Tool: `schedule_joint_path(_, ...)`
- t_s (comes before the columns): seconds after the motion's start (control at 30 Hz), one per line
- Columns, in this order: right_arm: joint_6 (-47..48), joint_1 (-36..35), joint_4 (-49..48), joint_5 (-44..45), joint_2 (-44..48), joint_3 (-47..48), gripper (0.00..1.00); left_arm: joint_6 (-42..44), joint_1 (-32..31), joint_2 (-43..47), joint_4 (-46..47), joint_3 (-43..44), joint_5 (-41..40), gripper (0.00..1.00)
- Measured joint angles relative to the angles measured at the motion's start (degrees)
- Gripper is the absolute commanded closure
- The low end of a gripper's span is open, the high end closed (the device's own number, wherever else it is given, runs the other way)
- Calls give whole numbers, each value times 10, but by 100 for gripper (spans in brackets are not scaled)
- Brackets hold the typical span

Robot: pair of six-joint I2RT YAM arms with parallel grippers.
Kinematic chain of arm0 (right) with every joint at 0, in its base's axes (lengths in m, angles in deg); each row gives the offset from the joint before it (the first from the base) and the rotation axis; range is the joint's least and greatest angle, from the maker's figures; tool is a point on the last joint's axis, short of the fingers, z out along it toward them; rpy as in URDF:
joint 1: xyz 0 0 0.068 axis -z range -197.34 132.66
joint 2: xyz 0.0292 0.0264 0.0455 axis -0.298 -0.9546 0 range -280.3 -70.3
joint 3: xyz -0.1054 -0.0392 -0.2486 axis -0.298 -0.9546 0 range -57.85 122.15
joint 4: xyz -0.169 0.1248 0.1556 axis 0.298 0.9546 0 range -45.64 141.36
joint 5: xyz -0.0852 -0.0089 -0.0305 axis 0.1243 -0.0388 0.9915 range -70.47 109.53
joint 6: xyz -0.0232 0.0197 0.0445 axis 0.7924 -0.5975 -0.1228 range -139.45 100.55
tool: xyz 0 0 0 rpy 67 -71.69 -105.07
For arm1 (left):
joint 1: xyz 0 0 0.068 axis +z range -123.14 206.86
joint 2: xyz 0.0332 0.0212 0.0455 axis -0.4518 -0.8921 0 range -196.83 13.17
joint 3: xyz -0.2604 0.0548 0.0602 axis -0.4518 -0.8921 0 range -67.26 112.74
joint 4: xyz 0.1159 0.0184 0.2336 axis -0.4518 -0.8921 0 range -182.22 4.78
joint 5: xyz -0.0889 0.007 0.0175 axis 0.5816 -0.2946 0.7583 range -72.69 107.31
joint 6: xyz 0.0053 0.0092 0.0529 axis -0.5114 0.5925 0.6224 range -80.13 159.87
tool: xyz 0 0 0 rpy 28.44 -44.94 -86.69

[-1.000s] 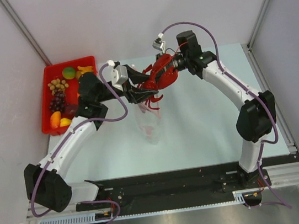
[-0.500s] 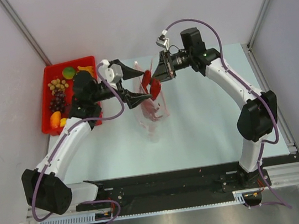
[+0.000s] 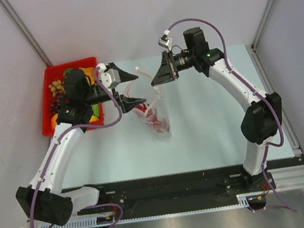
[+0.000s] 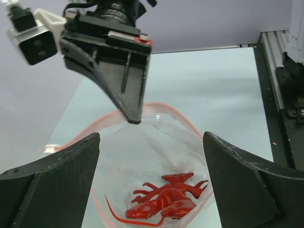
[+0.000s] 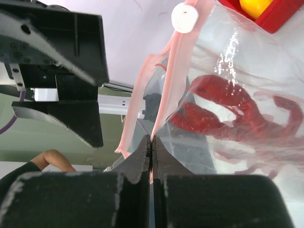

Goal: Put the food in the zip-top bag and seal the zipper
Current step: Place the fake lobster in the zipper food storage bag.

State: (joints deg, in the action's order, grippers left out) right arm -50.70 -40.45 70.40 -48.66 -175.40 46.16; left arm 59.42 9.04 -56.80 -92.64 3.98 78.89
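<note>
Right hand clenched on zip-top bag rim; left hand spread, empty; hold mouth wide for next food.

clear bag open, red lobster inside

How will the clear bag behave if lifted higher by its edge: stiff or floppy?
Probably floppy: the zip-top bag hangs crumpled from the right gripper, pinched at one spot. The red lobster toy lies low inside, so it would likely sag and swing.
</note>
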Motion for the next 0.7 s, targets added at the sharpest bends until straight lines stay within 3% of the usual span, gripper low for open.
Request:
schedule_joint_path(0.1,0,0,-2,0,0,0,100,-36,15,0,9,-1,-18,7)
schedule_joint_path(0.17,0,0,-2,0,0,0,100,-111,45,-3,39,-1,-40,8)
schedule_joint_path(0.27,0,2,-2,3,0,-1,100,-218,101,-19,60,12,-86,17)
schedule_joint_path(0.37,-2,6,-10,5,0,-6,100,-273,124,-37,35,35,-124,21)
schedule_joint_path(0.7,-7,9,-27,9,0,-19,100,-290,108,-7,-118,13,-165,23)
